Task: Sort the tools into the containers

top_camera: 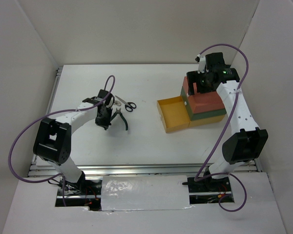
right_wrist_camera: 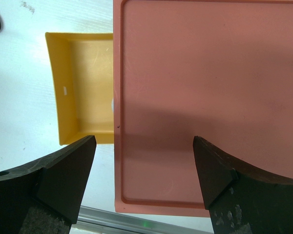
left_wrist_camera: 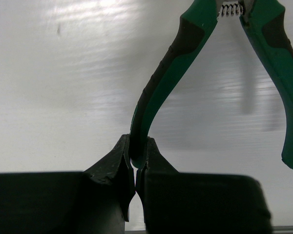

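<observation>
Over on the left, the left gripper [top_camera: 105, 118] has the pliers [top_camera: 121, 119]. Look at that wrist view: the jaws are pinched narrow on the very tip of one green handle, the other handle hanging free, the spring showing up top. A thin grip, that. The tool's shadow sits apart from it on the desk [top_camera: 146, 83], so I'd say it's clear of the surface.

Just beyond, the black-handled scissors [top_camera: 127, 105] lie flat on the desk.

Moving right, the yellow drawer [top_camera: 172, 116] is pulled out from the bottom of the stack, with nothing to be seen in it. The green box [top_camera: 208, 116] and the red-orange box [top_camera: 205, 101] sit above. The right gripper [top_camera: 205, 81] hovers over that red-orange top, jaws spread wide, holding nothing.

The step looks like carrying the pliers across to the open drawer. Doing it well means a slow, level move, because that end-of-handle pinch could let the tool pivot or slip. Then go low inside the yellow walls before releasing. The right arm is best kept up out of the path.
</observation>
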